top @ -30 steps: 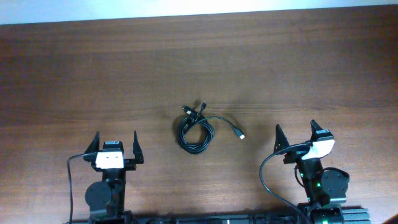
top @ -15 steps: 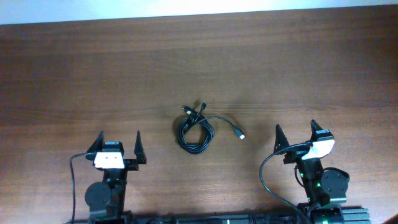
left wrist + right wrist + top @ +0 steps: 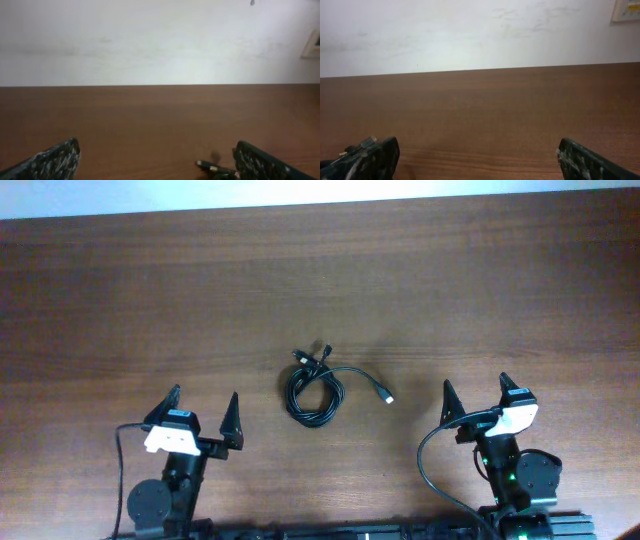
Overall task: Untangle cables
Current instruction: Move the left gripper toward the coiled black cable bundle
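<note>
Since the earlier overhead frames, the left claw [image 3: 203, 395] has shifted slightly right and twisted, so its fingers now point forward and slightly right; the right claw [image 3: 476, 383] and the cables [image 3: 315, 390] are unchanged.

Overhead: the cables lie as one black coil at the middle of the brown wooden surface [image 3: 120, 300], between the two claws and apart from both. One strand runs right from the coil to a light plug [image 3: 388, 397]. Both claws stand wide apart, gripping nothing.

Left wrist: the claw [image 3: 156, 150] is spread and empty. A cable end [image 3: 212, 167] shows low, just beside the right-hand finger [image 3: 265, 162].

Right wrist: the claw [image 3: 477, 145] is spread and empty. A cable tip [image 3: 357, 148] shows at the near left, by the left-hand finger [image 3: 380, 157].
</note>
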